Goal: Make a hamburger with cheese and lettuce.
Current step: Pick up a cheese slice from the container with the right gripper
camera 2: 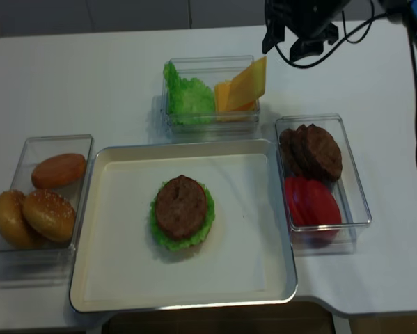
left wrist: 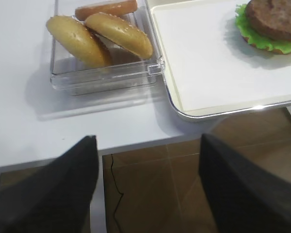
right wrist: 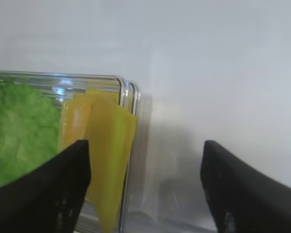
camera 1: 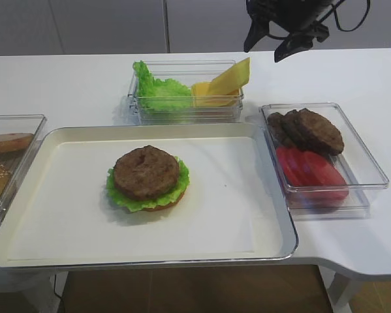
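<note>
The hamburger [camera 1: 147,177], a bun base with green leaf and brown patty on top, sits in the middle of the metal tray [camera 1: 71,140]; it also shows in the left wrist view [left wrist: 274,24]. Yellow cheese [camera 1: 224,83] slices lean in the right half of a clear box at the back, with loose lettuce [camera 1: 157,91] in its left half. My right gripper [camera 1: 264,49] hangs open and empty above and just right of that box. In its wrist view the cheese [right wrist: 109,145] and lettuce [right wrist: 19,131] lie at the left. My left gripper [left wrist: 145,179] is open and empty over the table's front left edge.
A clear box of sesame bun halves [left wrist: 101,36] stands left of the tray. A clear box [camera 1: 368,173] right of the tray holds dark patties [camera 1: 306,129] and tomato slices [camera 1: 311,173]. Brown floor shows below the table's front edge [left wrist: 135,145].
</note>
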Robot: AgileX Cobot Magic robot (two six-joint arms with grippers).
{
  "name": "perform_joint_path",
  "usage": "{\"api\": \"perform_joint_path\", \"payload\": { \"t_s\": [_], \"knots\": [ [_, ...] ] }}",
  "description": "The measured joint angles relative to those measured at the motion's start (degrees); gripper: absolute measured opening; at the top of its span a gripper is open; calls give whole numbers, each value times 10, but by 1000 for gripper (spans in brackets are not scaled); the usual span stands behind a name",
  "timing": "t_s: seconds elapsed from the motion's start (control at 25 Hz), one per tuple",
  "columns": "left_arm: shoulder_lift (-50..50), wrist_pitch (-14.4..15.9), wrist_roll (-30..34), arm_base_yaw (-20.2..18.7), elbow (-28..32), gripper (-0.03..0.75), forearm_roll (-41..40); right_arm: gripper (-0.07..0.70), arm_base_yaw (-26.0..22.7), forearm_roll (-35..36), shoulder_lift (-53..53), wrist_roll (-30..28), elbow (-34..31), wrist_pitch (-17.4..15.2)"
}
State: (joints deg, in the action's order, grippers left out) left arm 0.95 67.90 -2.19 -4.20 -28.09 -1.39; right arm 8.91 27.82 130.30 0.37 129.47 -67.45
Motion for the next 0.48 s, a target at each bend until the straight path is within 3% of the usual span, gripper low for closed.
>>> {"api": "perform_joint_path", "payload": {
  "t_s": [0.48],
  "knots": [
    [0, 0, 0, 0, 0, 484, 0, 554, 17, 29, 34, -22, 0, 19]
  ]
}}
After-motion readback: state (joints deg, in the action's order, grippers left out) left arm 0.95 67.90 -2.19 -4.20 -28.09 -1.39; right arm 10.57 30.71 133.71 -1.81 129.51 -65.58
